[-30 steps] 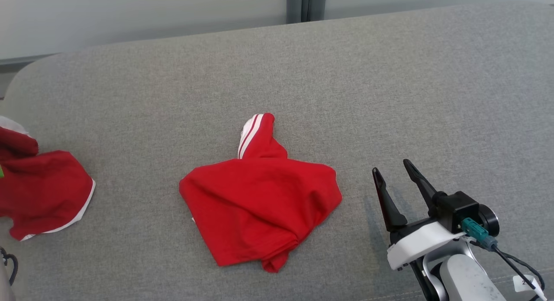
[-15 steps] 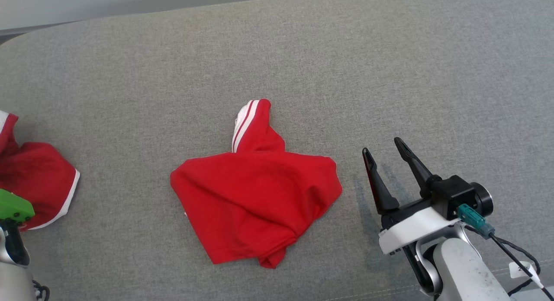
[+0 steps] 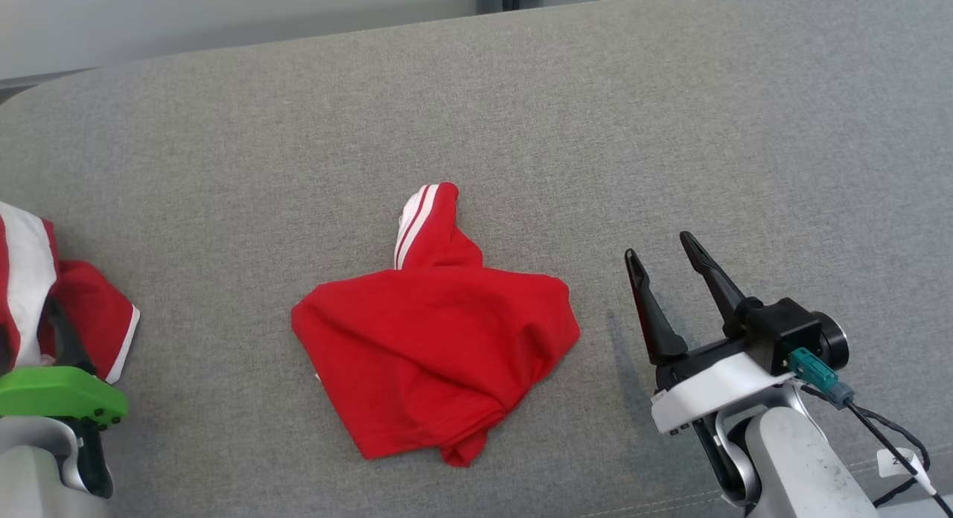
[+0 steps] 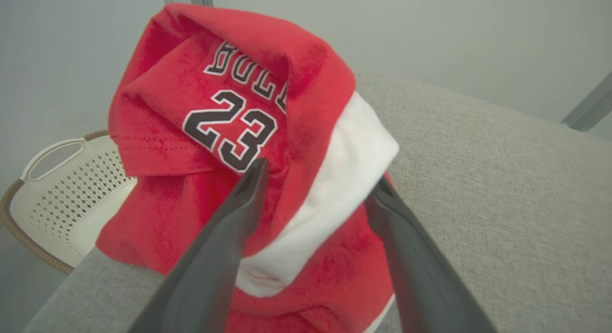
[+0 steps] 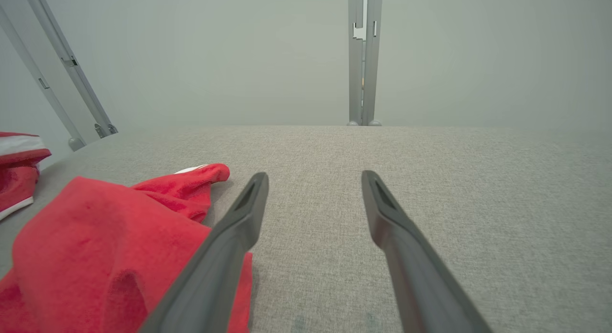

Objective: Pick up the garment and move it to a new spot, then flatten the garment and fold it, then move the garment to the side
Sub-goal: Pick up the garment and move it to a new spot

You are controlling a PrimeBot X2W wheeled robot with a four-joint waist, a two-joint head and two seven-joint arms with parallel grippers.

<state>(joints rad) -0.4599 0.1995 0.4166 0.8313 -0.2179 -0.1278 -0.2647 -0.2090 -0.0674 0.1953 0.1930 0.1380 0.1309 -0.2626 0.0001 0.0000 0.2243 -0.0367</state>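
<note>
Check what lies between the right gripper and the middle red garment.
Only bare grey cushion separates the right gripper from the garment, per the head view.

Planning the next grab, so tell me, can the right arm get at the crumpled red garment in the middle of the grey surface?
Probably yes. The right pincer stands open just beside the red garment, with bare grey surface between them and nothing in the way.
</note>
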